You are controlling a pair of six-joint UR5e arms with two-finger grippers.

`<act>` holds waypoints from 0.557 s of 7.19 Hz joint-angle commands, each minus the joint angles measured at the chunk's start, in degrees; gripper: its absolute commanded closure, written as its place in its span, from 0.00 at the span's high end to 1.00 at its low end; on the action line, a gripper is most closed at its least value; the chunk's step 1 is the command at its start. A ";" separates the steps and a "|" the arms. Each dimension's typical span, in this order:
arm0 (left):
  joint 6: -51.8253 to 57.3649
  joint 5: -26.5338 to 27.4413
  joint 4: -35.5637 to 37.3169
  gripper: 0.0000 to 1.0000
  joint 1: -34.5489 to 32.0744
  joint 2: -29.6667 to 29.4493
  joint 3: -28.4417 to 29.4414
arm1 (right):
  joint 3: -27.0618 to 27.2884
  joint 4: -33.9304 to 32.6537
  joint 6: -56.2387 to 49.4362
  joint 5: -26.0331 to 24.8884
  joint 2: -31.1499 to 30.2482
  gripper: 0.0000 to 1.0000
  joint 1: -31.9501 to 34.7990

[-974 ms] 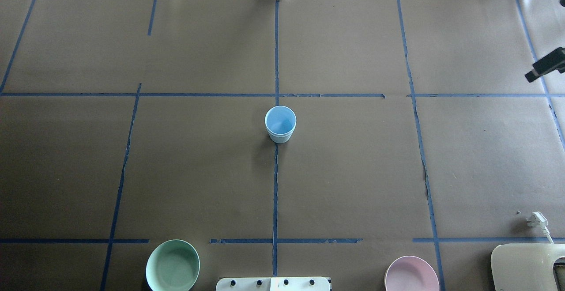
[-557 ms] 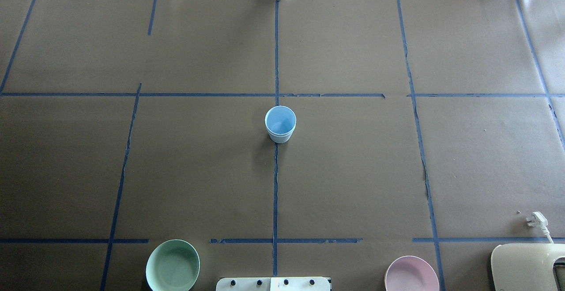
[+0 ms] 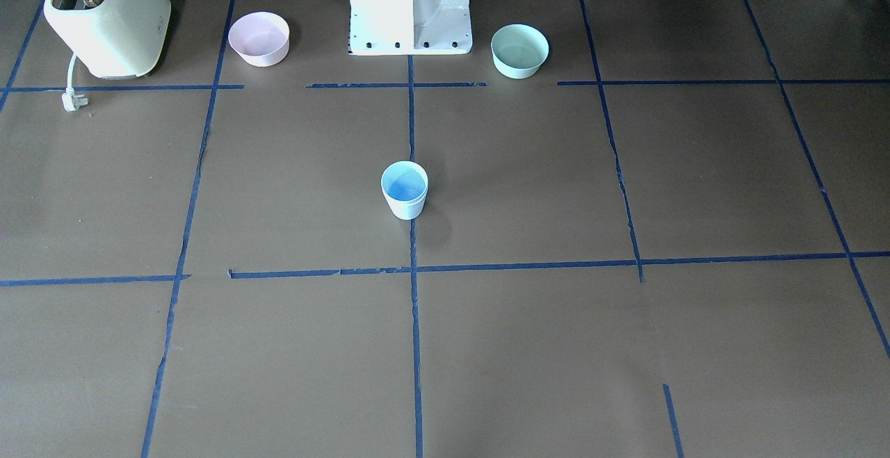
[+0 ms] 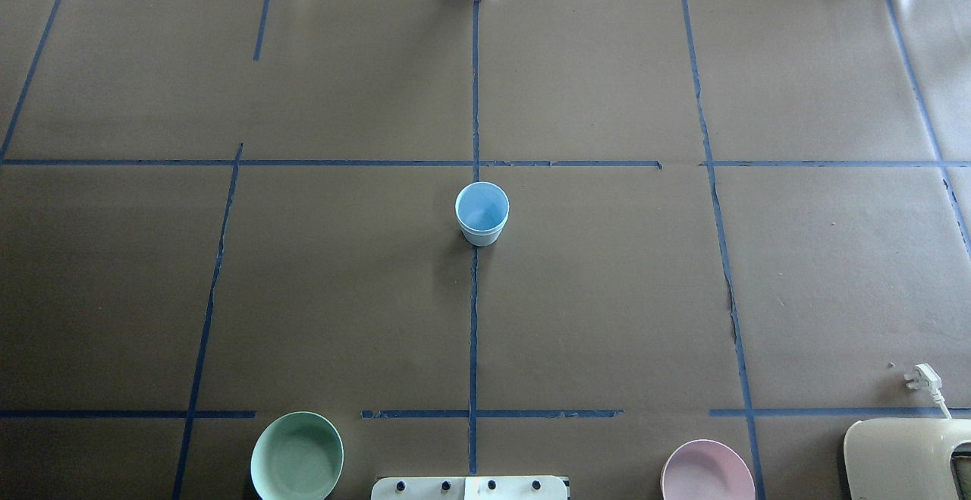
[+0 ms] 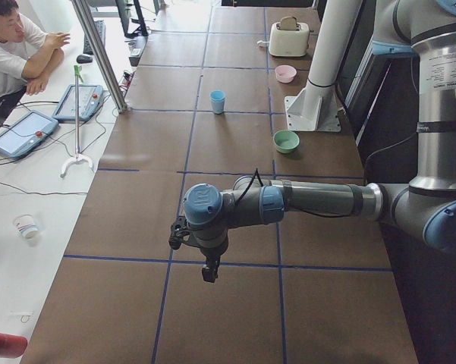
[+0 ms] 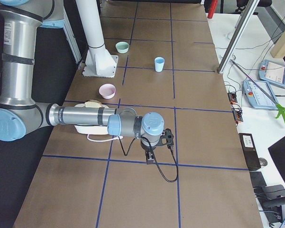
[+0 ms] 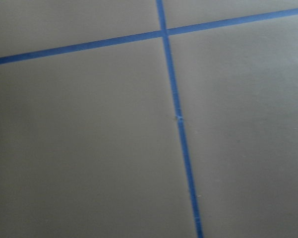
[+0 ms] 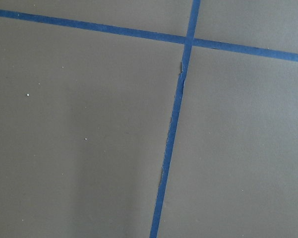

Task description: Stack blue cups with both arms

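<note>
You see the blue cups (image 4: 482, 214) as one upright shape at the middle of the worktop (image 4: 607, 295), on the centre tape line; whether one sits inside the other is unclear. The left end effector (image 5: 209, 267) hangs near the worktop's left end and the right end effector (image 6: 150, 158) near its right end, both well apart from the cups. You cannot tell how far either is open or whether it holds anything. A mint-green bowl (image 4: 296, 456) and a pink bowl (image 4: 707, 473) sit at the robot's edge.

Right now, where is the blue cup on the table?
In the overhead view the blue cup stands upright mid-table on the centre tape line, well ahead of the mint bowl and pink bowl.
</note>
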 commanded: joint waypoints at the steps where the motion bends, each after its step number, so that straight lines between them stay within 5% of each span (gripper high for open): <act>1: 0.49 0.39 0.12 1.00 0.20 0.17 -0.48 | -0.09 0.00 0.08 0.11 -0.08 1.00 -0.01; 4: 0.49 0.39 0.12 1.00 1.70 0.17 -0.31 | -0.09 0.00 0.08 0.11 -0.08 1.00 -0.10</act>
